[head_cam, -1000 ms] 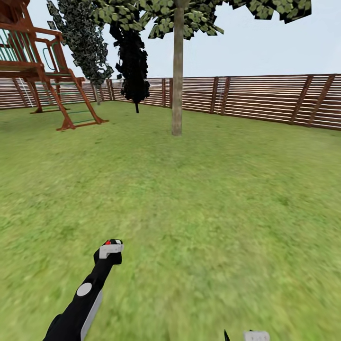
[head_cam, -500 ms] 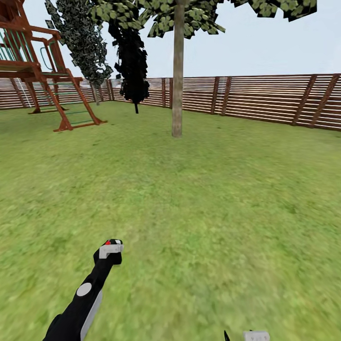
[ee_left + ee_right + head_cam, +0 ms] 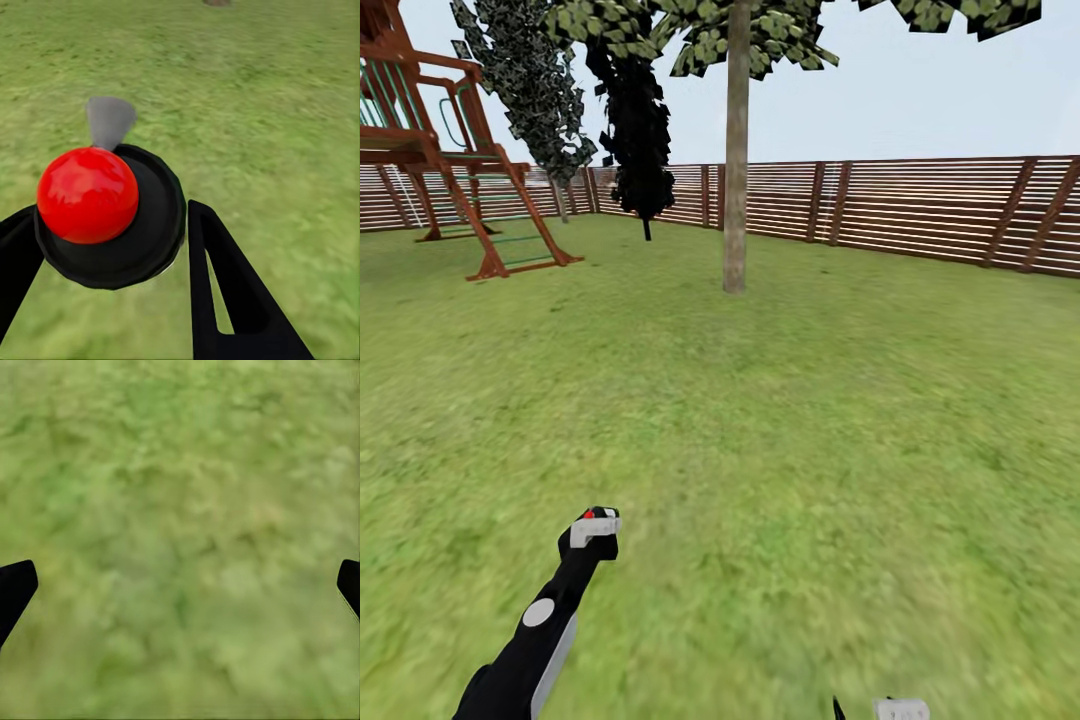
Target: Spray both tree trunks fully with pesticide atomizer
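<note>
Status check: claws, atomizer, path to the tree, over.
Left claw shut on pesticide atomizer. Right claw open over grass. Tree trunk ahead across open lawn, nothing between.

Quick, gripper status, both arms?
Left gripper: shut on the pesticide atomizer.
Right gripper: open, nothing between its fingers, just grass below.
</note>
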